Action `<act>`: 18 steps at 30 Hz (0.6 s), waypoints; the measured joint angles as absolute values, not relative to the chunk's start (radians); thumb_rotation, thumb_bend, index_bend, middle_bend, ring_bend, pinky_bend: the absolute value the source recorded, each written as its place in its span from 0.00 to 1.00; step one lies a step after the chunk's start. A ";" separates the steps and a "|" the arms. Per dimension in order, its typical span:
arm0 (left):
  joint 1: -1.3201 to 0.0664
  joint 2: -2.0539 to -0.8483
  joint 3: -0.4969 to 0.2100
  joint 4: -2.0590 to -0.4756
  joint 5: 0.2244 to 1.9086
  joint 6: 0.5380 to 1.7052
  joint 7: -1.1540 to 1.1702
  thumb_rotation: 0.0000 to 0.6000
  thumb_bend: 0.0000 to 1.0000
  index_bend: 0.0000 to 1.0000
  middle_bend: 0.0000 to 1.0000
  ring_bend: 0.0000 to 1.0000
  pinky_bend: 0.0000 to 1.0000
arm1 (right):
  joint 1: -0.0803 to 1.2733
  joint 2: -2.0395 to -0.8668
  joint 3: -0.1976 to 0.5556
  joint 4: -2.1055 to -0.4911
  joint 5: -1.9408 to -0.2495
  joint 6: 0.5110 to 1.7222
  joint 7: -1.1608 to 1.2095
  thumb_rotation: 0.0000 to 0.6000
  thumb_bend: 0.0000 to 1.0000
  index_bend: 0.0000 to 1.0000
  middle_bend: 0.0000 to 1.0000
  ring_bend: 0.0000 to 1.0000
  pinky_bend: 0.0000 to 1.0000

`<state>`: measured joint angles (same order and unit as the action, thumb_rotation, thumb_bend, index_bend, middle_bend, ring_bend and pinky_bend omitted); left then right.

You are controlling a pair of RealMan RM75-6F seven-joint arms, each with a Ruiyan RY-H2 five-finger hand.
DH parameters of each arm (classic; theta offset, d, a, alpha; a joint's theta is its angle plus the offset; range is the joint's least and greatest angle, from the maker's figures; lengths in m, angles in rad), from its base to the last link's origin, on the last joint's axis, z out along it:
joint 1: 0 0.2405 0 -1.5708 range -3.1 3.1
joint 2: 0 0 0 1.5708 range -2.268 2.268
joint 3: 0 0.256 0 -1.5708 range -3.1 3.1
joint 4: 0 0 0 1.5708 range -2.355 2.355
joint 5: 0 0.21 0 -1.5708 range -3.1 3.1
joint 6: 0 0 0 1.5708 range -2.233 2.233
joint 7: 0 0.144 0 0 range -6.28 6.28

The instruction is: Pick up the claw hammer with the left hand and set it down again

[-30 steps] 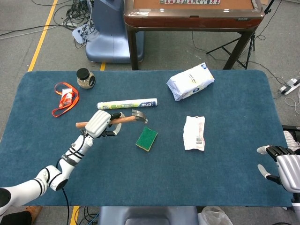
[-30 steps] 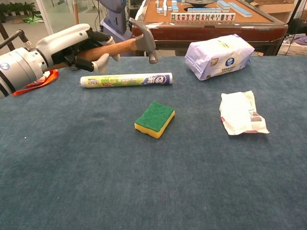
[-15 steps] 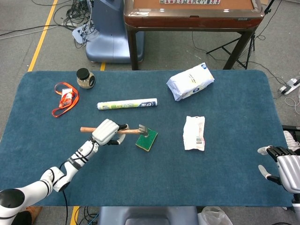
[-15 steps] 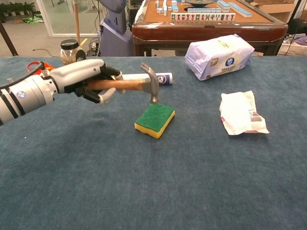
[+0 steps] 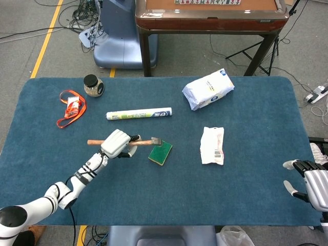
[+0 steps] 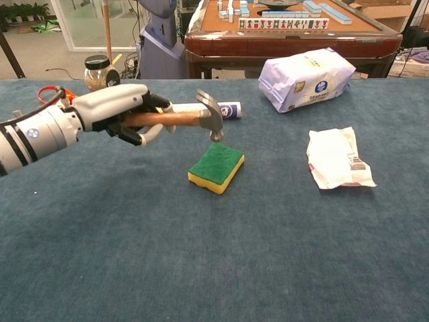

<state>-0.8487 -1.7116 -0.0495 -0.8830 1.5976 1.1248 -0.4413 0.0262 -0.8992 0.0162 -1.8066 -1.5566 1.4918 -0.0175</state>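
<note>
While the left hand (image 5: 116, 143) grips the wooden handle of the claw hammer (image 5: 144, 142) with its fingers (image 6: 131, 131) wrapped around the shaft, the tool hangs clear of the blue table mat (image 5: 246, 174), roughly level, with its steel head (image 6: 210, 115) pointing toward the middle of the table. In the chest view that head sits just above the far edge of the green and yellow sponge (image 6: 216, 167), apart from it. Beyond the hammer lies a rolled pack with green print (image 5: 138, 114), partly hidden behind the handle in the chest view. At the far left of the mat stand a small jar with a dark lid (image 5: 93, 85) and an orange lanyard (image 5: 71, 107). A white wet-wipes pack (image 5: 207, 89) rests toward the far right, and a flat white packet (image 5: 212, 145) lies nearer, right of the sponge. Right hand (image 5: 308, 180) hovers at the near right edge of the mat, fingers spread and holding nothing.
</note>
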 measured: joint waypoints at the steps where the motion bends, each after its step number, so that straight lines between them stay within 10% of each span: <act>1: -0.847 -1.700 -0.053 -0.895 1.593 1.126 -0.441 1.00 0.61 0.72 0.78 0.76 0.95 | 0.028 -0.901 0.017 -1.805 -1.557 1.490 -0.016 1.00 0.28 0.39 0.43 0.36 0.43; 15: -0.792 -1.636 -0.027 -0.891 1.534 1.040 -0.394 1.00 0.59 0.70 0.77 0.72 0.93 | 0.036 -0.902 0.018 -1.808 -1.561 1.481 -0.021 1.00 0.28 0.39 0.43 0.36 0.43; 18: -0.785 -1.634 -0.029 -0.890 1.515 1.018 -0.377 1.00 0.54 0.52 0.55 0.53 0.78 | 0.037 -0.901 0.018 -1.812 -1.563 1.479 -0.024 1.00 0.28 0.39 0.43 0.36 0.43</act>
<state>-0.7853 -1.6340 -0.0289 -0.8898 1.5151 1.0184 -0.3774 0.0374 -0.9015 0.0176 -1.8122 -1.5627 1.4795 -0.0238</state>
